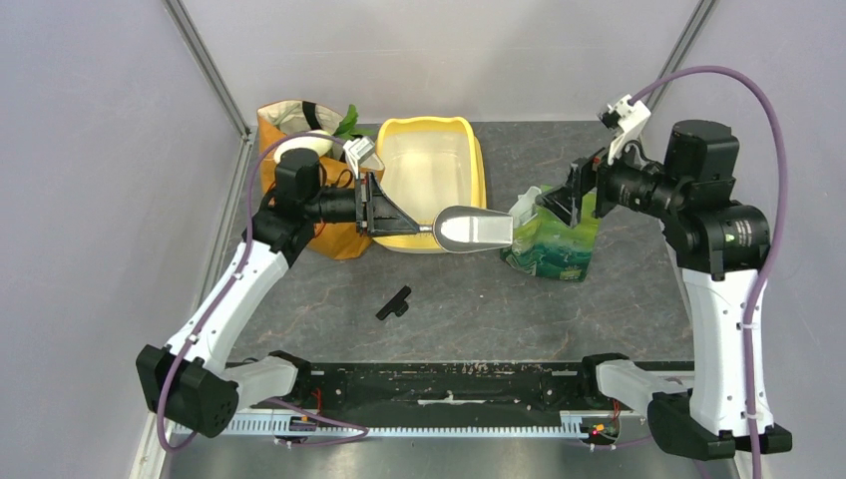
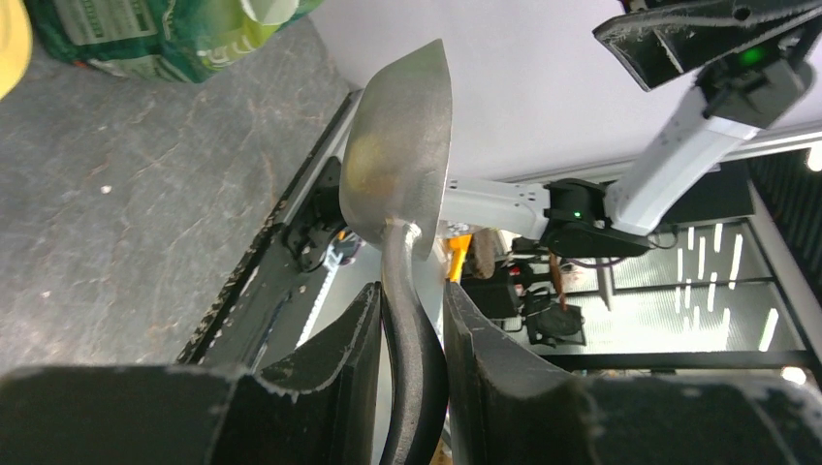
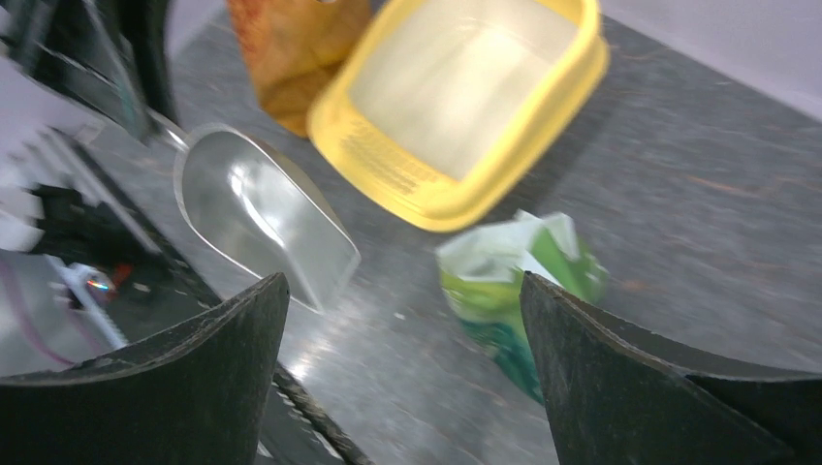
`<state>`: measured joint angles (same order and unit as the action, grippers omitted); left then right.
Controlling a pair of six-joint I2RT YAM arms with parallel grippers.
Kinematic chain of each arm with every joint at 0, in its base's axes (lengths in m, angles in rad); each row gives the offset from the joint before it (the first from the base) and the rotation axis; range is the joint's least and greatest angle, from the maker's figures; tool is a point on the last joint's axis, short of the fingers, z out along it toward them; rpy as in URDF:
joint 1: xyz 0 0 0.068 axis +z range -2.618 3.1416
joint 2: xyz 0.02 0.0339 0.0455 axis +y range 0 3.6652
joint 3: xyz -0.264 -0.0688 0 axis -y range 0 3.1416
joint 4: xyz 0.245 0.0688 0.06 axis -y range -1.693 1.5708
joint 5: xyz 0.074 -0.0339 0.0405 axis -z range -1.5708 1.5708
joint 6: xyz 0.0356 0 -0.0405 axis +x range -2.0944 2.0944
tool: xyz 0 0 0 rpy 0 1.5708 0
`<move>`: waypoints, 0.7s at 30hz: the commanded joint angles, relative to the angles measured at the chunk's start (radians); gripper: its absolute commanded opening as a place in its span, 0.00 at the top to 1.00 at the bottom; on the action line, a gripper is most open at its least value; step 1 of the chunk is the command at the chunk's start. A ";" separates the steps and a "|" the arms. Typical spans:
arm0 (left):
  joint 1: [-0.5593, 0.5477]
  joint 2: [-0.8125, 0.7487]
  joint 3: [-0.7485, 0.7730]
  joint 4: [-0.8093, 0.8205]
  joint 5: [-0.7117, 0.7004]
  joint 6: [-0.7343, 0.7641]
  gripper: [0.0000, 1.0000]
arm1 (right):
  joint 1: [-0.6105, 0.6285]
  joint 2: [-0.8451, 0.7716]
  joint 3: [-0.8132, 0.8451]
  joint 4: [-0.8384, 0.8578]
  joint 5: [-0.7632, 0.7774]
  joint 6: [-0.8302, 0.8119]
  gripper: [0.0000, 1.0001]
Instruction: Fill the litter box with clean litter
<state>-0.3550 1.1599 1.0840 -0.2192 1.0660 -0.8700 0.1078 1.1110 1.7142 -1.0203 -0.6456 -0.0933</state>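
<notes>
The yellow litter box [image 1: 480,172] stands at the back middle, its pale basin bare; the right wrist view shows its rim [image 3: 456,203] too. No clean litter shows anywhere. My left gripper [image 1: 414,228] [image 2: 407,291] is shut on the dark handle of a metal scoop [image 1: 474,230] [image 2: 397,145], which hangs empty just in front of the box. A green foil bag [image 1: 551,241] [image 3: 514,281] stands upright to the scoop's right. Above that bag's top my right gripper [image 1: 559,200] [image 3: 402,281] is wide open and empty, away from the scoop [image 3: 262,223].
An orange paper bag [image 1: 299,185] with a white item and green leaves stands left of the box, behind my left arm. A small black piece [image 1: 394,301] lies on the grey table. The black rail [image 1: 449,379] runs along the near edge. Walls close in on both sides.
</notes>
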 commanded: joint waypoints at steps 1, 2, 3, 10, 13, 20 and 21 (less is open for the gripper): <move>-0.005 0.053 0.179 -0.239 -0.050 0.235 0.98 | -0.082 0.026 0.073 -0.262 0.112 -0.361 0.05; -0.004 0.069 0.218 -0.289 -0.073 0.258 0.98 | -0.101 0.021 0.073 -0.278 0.119 -0.412 0.05; -0.005 0.082 0.257 -0.328 -0.092 0.280 0.98 | -0.142 0.015 0.067 -0.287 0.121 -0.455 0.05; -0.043 0.204 0.516 -0.561 -0.248 0.407 0.98 | -0.297 0.079 0.033 -0.346 0.093 -0.651 0.07; -0.080 0.270 0.603 -0.627 -0.337 0.419 0.98 | -0.363 0.090 -0.014 -0.344 -0.003 -0.745 0.08; -0.125 0.404 0.756 -0.681 -0.393 0.411 0.98 | -0.374 0.136 -0.097 -0.263 -0.149 -0.803 0.14; -0.131 0.420 0.768 -0.679 -0.395 0.406 0.98 | -0.372 0.144 -0.105 -0.253 -0.167 -0.810 0.15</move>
<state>-0.4686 1.5295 1.7596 -0.8711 0.7094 -0.4942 -0.2619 1.2358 1.6279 -1.3235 -0.6884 -0.8261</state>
